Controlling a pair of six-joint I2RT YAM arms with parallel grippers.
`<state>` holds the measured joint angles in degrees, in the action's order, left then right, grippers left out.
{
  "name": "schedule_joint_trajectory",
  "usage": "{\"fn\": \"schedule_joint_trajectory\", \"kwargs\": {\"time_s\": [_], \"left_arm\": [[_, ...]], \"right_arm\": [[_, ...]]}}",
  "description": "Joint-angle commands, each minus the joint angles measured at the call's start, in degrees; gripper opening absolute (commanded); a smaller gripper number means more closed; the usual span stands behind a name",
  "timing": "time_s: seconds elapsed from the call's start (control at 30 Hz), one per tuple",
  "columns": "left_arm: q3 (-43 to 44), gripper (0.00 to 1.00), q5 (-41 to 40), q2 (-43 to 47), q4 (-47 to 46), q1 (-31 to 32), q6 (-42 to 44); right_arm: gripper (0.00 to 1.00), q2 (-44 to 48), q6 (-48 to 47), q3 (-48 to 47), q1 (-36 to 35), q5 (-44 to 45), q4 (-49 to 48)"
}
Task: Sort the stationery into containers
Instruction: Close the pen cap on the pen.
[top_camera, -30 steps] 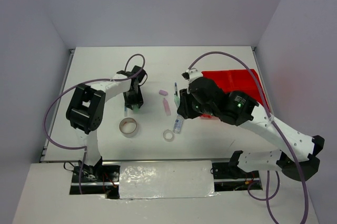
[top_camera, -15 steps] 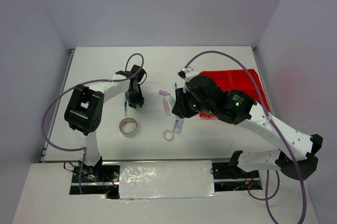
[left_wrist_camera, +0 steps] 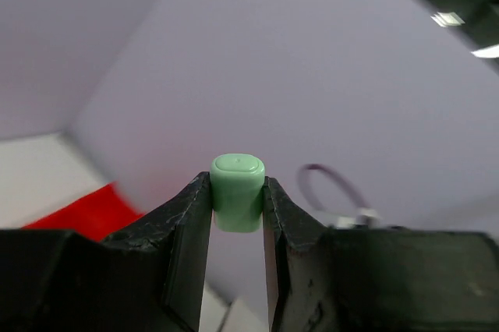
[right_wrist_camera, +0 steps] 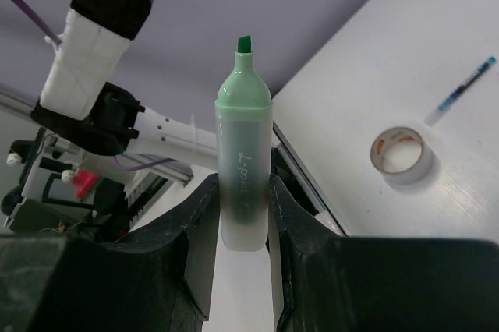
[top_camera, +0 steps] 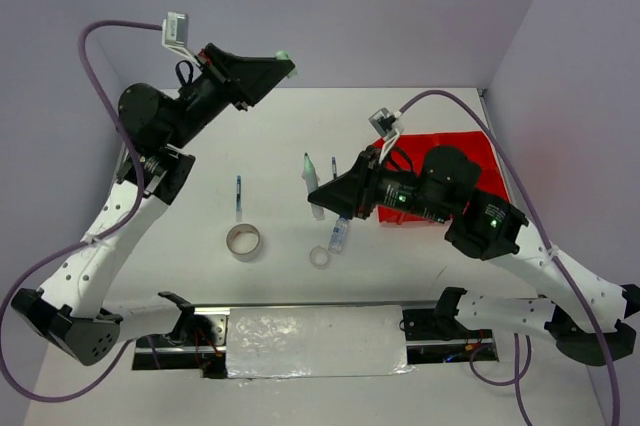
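Note:
My left gripper [top_camera: 278, 63] is raised high above the far left of the table and is shut on a small pale green cap [top_camera: 285, 56]. The left wrist view shows the cap [left_wrist_camera: 237, 192] pinched between my fingers [left_wrist_camera: 185, 227]. My right gripper [top_camera: 325, 191] hovers over the table's middle and is shut on a pale green uncapped marker [top_camera: 310, 174]. The marker [right_wrist_camera: 244, 176] points tip-up in the right wrist view. The red tray [top_camera: 450, 158] lies at the right, mostly hidden by the right arm.
On the table lie a thin dark pen [top_camera: 238, 196], a beige tape roll [top_camera: 243, 241], a small clear tape ring [top_camera: 320, 257] and a clear blue-capped bottle [top_camera: 340, 236]. A second pen [top_camera: 333, 168] lies by the right gripper. White walls enclose the table.
Both arms have risen higher above the table. The left gripper swung up and back with the green cap. The right gripper rose with the marker and now points left.

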<state>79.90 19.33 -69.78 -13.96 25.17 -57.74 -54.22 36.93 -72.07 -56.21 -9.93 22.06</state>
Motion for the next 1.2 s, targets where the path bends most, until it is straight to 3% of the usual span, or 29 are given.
{"fn": "schedule_joint_trajectory", "kwargs": {"time_s": [0.0, 0.07, 0.17, 0.3, 0.57, 0.87, 1.17], "left_arm": [[0.35, 0.08, 11.32, -4.39, -19.05, 0.93, -9.65], [0.26, 0.08, 15.2, -5.01, -28.26, 1.37, -15.62], [1.48, 0.09, 18.88, -5.63, -33.23, 2.16, -18.63], [2.54, 0.09, 22.59, -5.28, -35.25, 2.69, -19.17], [-0.27, 0.11, 25.22, -2.38, -31.66, 2.87, -16.79], [-3.26, 0.12, 29.71, -3.26, -43.96, 3.75, -25.14], [-4.83, 0.12, 29.8, -1.59, -38.87, 4.71, -20.84]], "right_arm": [[0.0, -1.42, 0.69, -3.07, 0.22, -2.55, -6.33], [0.0, -1.24, -0.09, -3.86, 0.48, -0.8, -6.42], [0.0, -1.77, -0.89, -5.88, 0.83, -2.36, -5.98], [0.0, -1.33, -0.72, -6.85, 0.83, -5.27, -8.44], [0.0, 0.25, -6.25, -8.87, 1.36, 0.71, -2.12], [0.0, -0.54, -8.98, -9.66, 1.63, -3.51, -3.17], [0.0, -1.59, -9.33, -11.42, 1.63, -6.59, -2.91]]}}
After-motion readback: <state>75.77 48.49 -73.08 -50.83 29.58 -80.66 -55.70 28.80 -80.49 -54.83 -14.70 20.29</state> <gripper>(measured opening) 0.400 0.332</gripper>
